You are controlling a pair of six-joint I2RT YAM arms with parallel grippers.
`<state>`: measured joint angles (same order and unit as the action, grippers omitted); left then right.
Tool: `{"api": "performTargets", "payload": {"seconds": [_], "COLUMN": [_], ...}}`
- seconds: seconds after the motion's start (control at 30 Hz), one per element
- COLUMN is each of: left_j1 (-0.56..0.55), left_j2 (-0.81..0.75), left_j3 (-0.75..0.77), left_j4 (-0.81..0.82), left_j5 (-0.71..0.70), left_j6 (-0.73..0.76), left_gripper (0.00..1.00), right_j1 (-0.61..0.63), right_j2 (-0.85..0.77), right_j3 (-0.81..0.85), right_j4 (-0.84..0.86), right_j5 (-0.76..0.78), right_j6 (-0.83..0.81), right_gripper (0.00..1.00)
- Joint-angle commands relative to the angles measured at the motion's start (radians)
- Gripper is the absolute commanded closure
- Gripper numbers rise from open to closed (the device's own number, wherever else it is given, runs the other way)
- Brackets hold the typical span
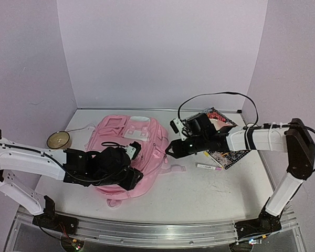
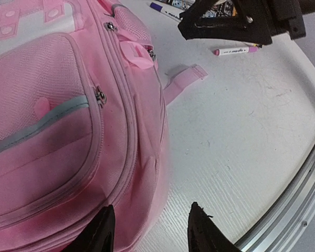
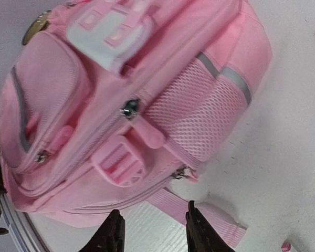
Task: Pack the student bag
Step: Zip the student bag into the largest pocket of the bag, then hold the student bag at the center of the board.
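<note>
Pink fabric fills most of both wrist views: the student bag lies flat on its back on the white surface, left of centre, with its pockets facing up. Every zip line I can see looks closed, so nothing appears to be packed yet.

The left end effector hangs over the bag's near edge with its 2 fingers apart and nothing between them, one above fabric and one above bare surface. The right end effector is also open and empty, poised just above the loose strap at the bag's right side.

The items to load wait on the right: a patterned book under the right arm, and a pink-capped marker near the strap. A small round dish sits well apart on the far left.

The step in hand is probably opening a compartment. To do it well, the left arm should press the fabric near the edge so the bag cannot slide, while the right one pinches the metal zipper pull and draws it along the zip line rather than upward. Which compartment that pull serves is hard to tell from here. The buckle beside it could snag a finger, so approach from the mesh-pocket side.
</note>
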<state>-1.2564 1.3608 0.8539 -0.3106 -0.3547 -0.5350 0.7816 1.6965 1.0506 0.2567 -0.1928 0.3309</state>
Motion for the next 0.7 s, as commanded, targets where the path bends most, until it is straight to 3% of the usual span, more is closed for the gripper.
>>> {"api": "performTargets", "payload": {"seconds": [0.0, 0.3, 0.67], "left_j1": [0.042, 0.261, 0.333], "left_j2": [-0.069, -0.170, -0.140], "left_j3": [0.076, -0.003, -0.056], "left_j4": [-0.083, -0.153, -0.153], "left_j5": [-0.072, -0.041, 0.000], "left_j6": [-0.015, -0.103, -0.123], "left_gripper": [0.46, 0.36, 0.33], "right_j1": [0.010, 0.011, 0.022], "right_j2": [-0.021, 0.120, 0.297], "right_j3": [0.035, 0.239, 0.409], "right_j4": [0.009, 0.009, 0.004], "right_j5": [-0.151, -0.339, -0.466], "right_j6": [-0.083, -0.258, -0.257], "right_gripper": [0.55, 0.31, 0.19]}}
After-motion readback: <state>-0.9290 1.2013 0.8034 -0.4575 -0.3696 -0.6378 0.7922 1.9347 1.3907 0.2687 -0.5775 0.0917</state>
